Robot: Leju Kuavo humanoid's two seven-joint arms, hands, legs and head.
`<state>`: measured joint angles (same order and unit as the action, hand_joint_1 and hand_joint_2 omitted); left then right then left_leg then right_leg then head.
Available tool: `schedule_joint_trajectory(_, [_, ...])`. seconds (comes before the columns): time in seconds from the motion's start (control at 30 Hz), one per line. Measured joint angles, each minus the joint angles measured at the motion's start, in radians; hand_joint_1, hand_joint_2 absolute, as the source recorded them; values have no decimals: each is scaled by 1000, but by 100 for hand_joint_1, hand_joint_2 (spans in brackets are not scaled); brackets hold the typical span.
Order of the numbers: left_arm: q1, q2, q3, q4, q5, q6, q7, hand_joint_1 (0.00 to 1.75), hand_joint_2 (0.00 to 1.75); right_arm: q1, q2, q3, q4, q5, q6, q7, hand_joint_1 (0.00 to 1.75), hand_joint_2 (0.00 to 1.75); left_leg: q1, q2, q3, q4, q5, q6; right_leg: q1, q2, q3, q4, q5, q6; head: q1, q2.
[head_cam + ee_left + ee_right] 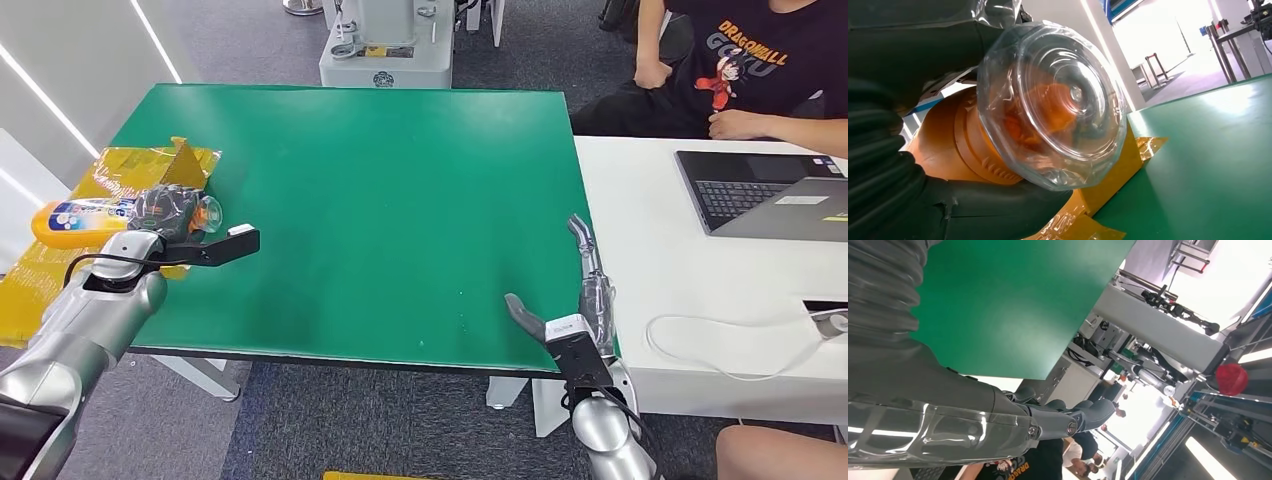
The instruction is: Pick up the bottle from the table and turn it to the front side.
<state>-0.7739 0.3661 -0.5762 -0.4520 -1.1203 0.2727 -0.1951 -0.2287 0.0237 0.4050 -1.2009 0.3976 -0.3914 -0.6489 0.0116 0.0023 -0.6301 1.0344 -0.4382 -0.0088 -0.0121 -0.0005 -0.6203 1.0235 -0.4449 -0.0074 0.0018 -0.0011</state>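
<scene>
Bottle [85, 220] lies by the green table's [380, 200] left edge, and our left hand [168, 212] grips it. Our right hand [572, 300] holds nothing, fingers spread, at the right edge.

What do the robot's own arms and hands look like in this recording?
Both arms are silver metal tubes with rounded segments. Each wrist carries a black bracket with a small white block, and a thin black cable runs along it. The left hand is dark grey under clear plastic film. The right hand has dark grey fingers, also film-wrapped, behind a grey ribbed cover.
</scene>
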Motion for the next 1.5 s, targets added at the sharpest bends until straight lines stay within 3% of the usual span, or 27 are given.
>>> schedule_joint_trajectory(0.3, [5,5,14,6,-1,-1,-14,175,175,-1,0,0,0,0,1,0,0,175,0,0,0,0,0,0,0,0,0,0,0,0,0,0])
schedule_joint_trajectory(0.53, [4,9,14,12,-19,-6,-98,175,175,-19,0,0,12,8,14,-4,0,175,0,0,0,0,0,0,0,0,0,0,0,0,0,0])
schedule_joint_trajectory(1.0, [-11,-15,14,31,-44,-37,-99,175,175,-28,0,9,32,-2,-1,-10,0,175,0,0,0,0,0,0,0,0,0,0,0,0,0,0])
schedule_joint_trajectory(1.03, [-10,-18,14,33,-45,-35,-89,166,175,-28,0,10,30,-1,-1,-9,0,175,0,1,0,0,0,0,0,0,0,0,0,0,0,0])
schedule_joint_trajectory(1.13, [-4,-23,14,43,-47,-28,-65,35,175,-25,0,15,22,1,-2,-2,0,175,0,1,0,0,0,0,0,1,0,0,0,0,0,0])
schedule_joint_trajectory(1.17, [-1,-24,14,46,-48,-25,-57,0,175,-23,0,16,19,1,-1,1,0,175,0,0,0,0,0,0,0,1,0,0,0,0,0,0])
schedule_joint_trajectory(1.5, [41,-25,34,73,-46,-21,18,0,175,-13,-2,25,-1,3,10,7,0,175,0,0,0,0,0,0,0,1,0,0,0,0,0,0])
